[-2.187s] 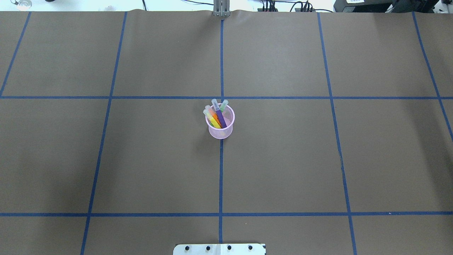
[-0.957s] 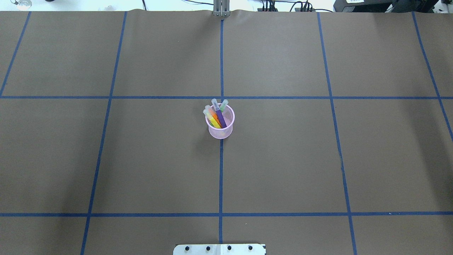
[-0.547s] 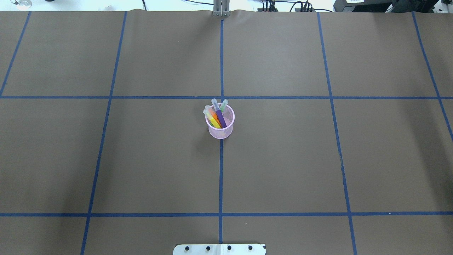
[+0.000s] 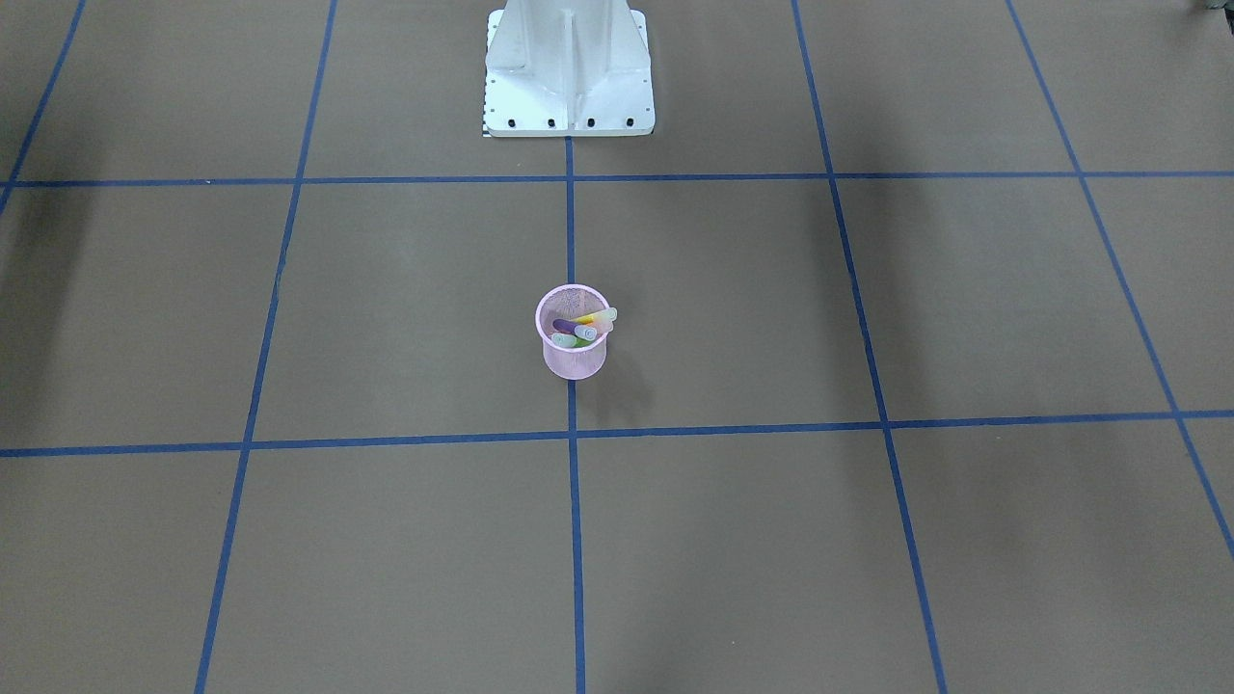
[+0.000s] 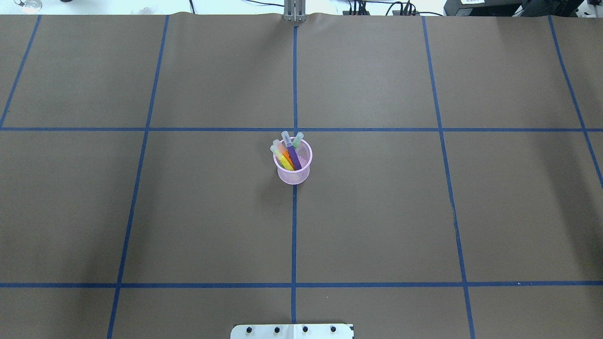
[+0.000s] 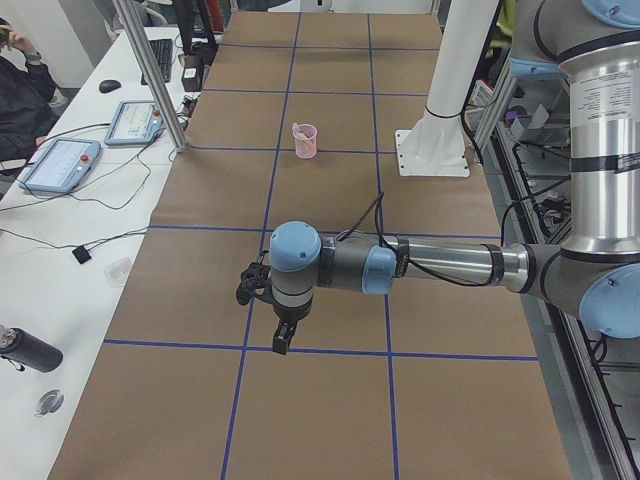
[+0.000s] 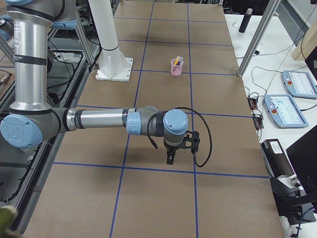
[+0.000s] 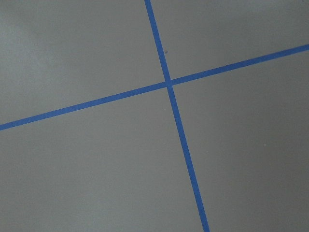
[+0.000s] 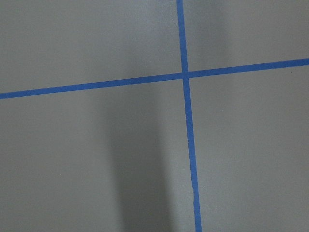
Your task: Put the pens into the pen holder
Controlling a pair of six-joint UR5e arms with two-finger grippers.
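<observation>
pens (image 5: 293, 155) propped on pen holder (image 5: 294, 178) rim, seemingly all collected; left tool (image 6: 281, 343), right tool (image 7: 170, 159) far off, closure untellable.

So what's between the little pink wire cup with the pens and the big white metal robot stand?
Nothing but brown table cover and blue tape lines; the front-facing view shows it between pink wire-mesh cup and white metal base.
</observation>
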